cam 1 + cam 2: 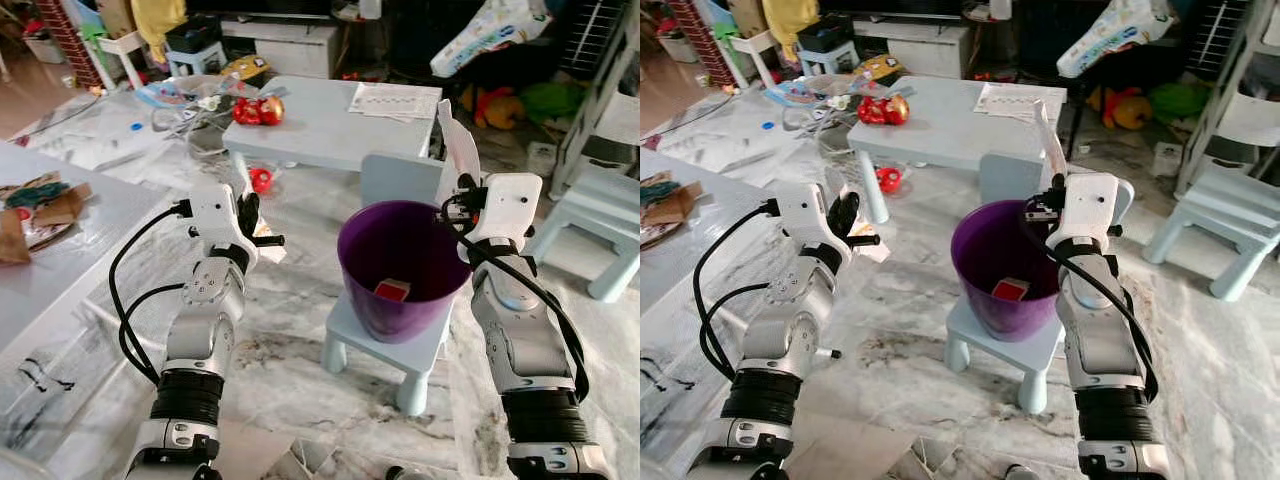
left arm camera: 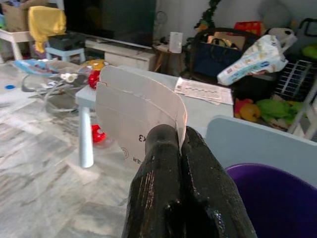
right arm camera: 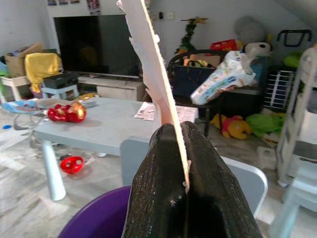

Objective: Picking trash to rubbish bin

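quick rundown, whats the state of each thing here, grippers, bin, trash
left gripper: shut on a white card piece, beside the bin
white card piece: pinched, held upright
right gripper: shut on a thin paper sheet, at the bin's rim
thin paper sheet: held edge-on, sticking up
purple bin: upright, open, on a small stool
red item: lying inside the bin
small stool: standing on the floor

home living room | television (image 3: 94, 44) | toys (image 1: 258, 110) | marble floor (image 1: 280, 350)
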You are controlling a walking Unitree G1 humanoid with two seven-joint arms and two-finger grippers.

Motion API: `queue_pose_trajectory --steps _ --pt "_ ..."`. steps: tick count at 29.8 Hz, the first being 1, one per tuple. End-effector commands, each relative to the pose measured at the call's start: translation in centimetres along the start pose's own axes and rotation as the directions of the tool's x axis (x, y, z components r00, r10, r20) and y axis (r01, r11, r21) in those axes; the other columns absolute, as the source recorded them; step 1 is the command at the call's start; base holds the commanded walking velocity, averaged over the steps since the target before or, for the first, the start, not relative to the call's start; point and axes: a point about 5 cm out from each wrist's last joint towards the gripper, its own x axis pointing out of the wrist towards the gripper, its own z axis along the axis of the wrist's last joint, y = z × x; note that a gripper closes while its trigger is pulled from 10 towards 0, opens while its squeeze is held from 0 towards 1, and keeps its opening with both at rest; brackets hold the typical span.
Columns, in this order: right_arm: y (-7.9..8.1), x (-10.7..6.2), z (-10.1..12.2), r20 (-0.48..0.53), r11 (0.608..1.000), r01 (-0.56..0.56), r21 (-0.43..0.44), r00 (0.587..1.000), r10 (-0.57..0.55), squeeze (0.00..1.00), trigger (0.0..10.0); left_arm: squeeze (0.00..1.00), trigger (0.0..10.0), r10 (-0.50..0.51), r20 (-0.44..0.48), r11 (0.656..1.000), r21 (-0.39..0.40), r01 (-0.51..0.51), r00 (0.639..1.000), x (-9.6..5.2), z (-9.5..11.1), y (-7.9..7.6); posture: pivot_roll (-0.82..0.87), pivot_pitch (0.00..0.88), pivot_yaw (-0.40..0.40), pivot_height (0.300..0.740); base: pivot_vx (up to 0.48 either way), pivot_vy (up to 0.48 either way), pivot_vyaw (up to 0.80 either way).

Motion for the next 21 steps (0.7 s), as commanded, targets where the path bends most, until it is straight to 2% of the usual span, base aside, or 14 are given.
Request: queue_pose_trajectory --steps 1,7,21 --pt "0.16 0.27 0.21 0.000 1.000 -0.004 0.001 1.000 0.004 0.00 10.0 0.00 10.0 -0.018 0.026 1.000 0.019 0.017 1.000 -0.08 0.44 -0.04 -0.10 0.059 0.070 0.740 0.000 0.000 -0.79" --pt "0.10 0.33 0.19 -0.001 1.000 -0.002 0.000 1.000 0.002 0.00 10.0 0.00 10.0 -0.047 0.030 0.998 0.037 0.046 0.998 -0.11 0.42 -0.56 -0.10 0.059 0.070 0.740 0.094 0.000 -0.80" --pt "0.30 0.22 0.05 0.000 1.000 -0.007 0.002 1.000 0.007 0.00 10.0 0.00 10.0 -0.066 0.016 0.997 0.040 0.066 0.998 -0.24 0.04 -0.82 -0.10 0.064 0.074 0.740 0.371 0.000 0.00"
